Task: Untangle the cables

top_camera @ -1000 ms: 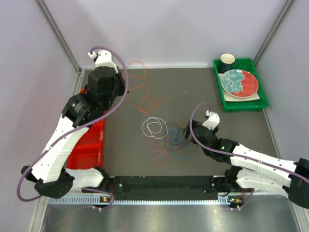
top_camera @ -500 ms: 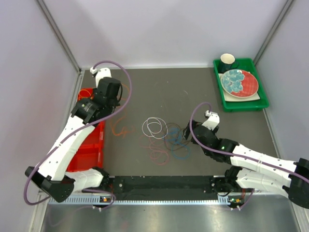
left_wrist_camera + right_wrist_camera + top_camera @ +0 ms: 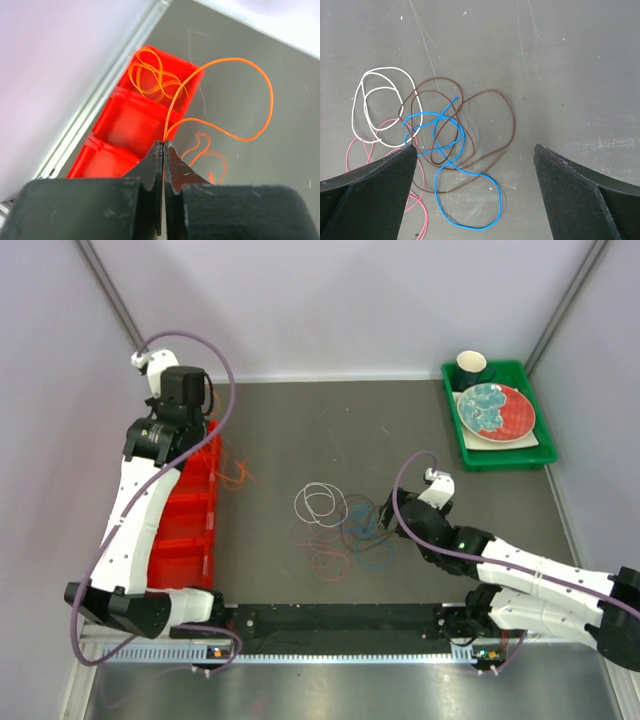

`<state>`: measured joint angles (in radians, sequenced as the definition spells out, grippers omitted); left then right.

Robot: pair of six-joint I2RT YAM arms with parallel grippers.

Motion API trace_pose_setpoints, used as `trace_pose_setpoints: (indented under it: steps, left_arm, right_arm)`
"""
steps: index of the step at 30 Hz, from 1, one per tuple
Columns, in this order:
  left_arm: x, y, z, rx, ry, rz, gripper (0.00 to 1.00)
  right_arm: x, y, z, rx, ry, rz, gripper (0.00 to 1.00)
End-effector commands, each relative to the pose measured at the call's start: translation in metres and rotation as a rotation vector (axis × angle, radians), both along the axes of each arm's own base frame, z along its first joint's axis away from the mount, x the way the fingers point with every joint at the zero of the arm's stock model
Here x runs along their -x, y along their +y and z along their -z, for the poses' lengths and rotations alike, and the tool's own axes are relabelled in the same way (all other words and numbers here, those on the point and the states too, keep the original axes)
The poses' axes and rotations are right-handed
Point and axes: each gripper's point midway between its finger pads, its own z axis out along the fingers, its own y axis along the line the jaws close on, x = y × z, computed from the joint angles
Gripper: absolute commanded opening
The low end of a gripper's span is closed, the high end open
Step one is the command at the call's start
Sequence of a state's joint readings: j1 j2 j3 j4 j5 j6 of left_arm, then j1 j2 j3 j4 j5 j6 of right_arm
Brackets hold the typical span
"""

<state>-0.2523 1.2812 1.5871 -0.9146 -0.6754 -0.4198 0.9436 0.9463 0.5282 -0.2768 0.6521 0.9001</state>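
Note:
My left gripper (image 3: 192, 432) is shut on the orange cable (image 3: 234, 474) and holds it over the back end of the red bin (image 3: 185, 530). In the left wrist view the gripper (image 3: 163, 145) pinches the orange cable (image 3: 270, 100). Another orange cable lies in the bin's (image 3: 130, 125) far compartment and part of the held one trails on the table. The white (image 3: 320, 503), blue (image 3: 375, 545) and pink (image 3: 325, 555) cables lie overlapped mid-table. My right gripper (image 3: 385, 512) is open just right of them. In the right wrist view it (image 3: 475, 150) is above the blue (image 3: 436, 195), dark brown (image 3: 513, 115), white (image 3: 382, 69) and pink (image 3: 424, 216) cables.
A green tray (image 3: 540, 455) at the back right holds a plate (image 3: 495, 410) and a dark cup (image 3: 471, 365). A black rail (image 3: 340, 618) runs along the near edge between the arm bases. Walls close in the left, back and right sides.
My left arm has swung from the back middle to the left over the red bin, drawing the orange cable away from the pile. The right arm has not moved.

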Motion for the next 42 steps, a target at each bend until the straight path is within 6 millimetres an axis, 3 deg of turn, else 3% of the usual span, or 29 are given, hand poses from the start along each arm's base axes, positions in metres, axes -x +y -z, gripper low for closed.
trace_pose_setpoints:
  steps: [1, 5, 9, 16, 18, 19, 22, 26, 42]
  left_arm:
    - [-0.011, 0.034, -0.037, 0.009, -0.119, -0.124, 0.00]
    - [-0.009, 0.060, -0.056, 0.004, -0.166, -0.228, 0.00]
    - [-0.006, 0.077, -0.057, -0.035, -0.162, -0.306, 0.00]
    - [-0.003, 0.104, -0.024, -0.058, -0.105, -0.416, 0.00]
    - [-0.006, 0.103, -0.016, -0.043, -0.115, -0.412, 0.00]
    - [-0.002, 0.114, -0.002, -0.045, -0.086, -0.444, 0.00]
    - [-0.001, 0.123, 0.024, -0.003, -0.063, -0.462, 0.00]
    - [-0.007, 0.126, 0.050, 0.075, -0.050, -0.470, 0.00]
    - [-0.025, 0.131, 0.079, 0.094, -0.020, -0.503, 0.00]
  right_arm:
    - [-0.010, 0.009, -0.023, -0.045, -0.040, 0.005, 0.99]
    - [-0.010, 0.010, -0.023, -0.044, -0.039, 0.004, 0.99]
    - [-0.010, 0.009, -0.023, -0.042, -0.040, 0.004, 0.99]
    - [-0.010, 0.010, -0.022, -0.042, -0.038, 0.000, 0.99]
    - [-0.009, 0.010, -0.021, -0.042, -0.036, -0.001, 0.99]
    - [-0.010, 0.011, -0.022, -0.042, -0.037, -0.002, 0.99]
    - [-0.010, 0.012, -0.022, -0.039, -0.034, -0.005, 0.99]
    - [-0.010, 0.011, -0.021, -0.038, -0.034, -0.002, 0.99]
    - [-0.012, 0.014, -0.022, -0.028, -0.033, -0.004, 0.99]
